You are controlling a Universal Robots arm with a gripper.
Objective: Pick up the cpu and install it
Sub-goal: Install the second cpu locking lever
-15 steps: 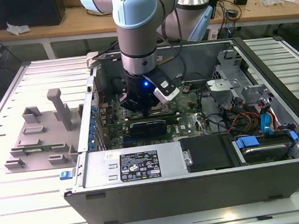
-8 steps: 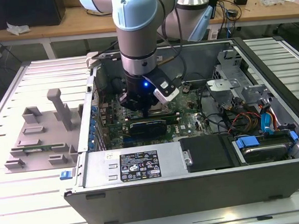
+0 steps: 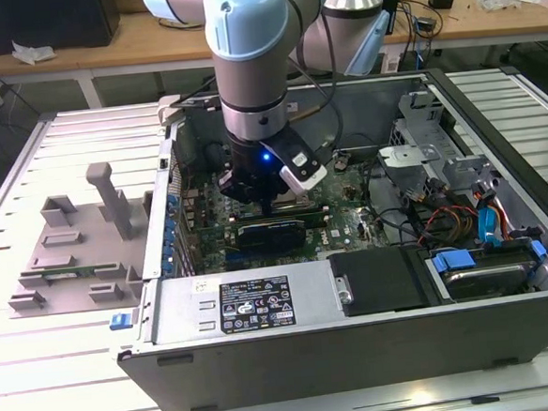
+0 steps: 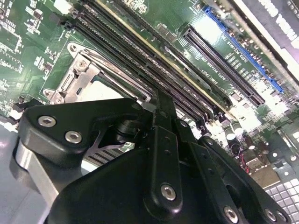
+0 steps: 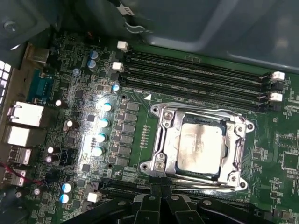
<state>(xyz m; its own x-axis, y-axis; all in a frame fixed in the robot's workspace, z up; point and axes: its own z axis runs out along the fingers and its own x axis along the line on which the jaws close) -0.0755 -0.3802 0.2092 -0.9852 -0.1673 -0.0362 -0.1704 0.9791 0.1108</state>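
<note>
The open grey metal computer case point(image 3: 359, 341) lies on the slatted white surface point(image 3: 41, 372), and the arm reaches down into it over the green motherboard point(image 5: 135, 140). There the square metal-framed socket point(image 5: 161, 135) holds the small flat silvery cpu point(image 5: 200, 148), apparently seated already. The black gripper point(image 5: 161, 198) hangs just beside the socket; its jaws look closed with nothing between them, though the view is tight. The chip is likely light, stiff and fragile, best taken by its edges.
</note>
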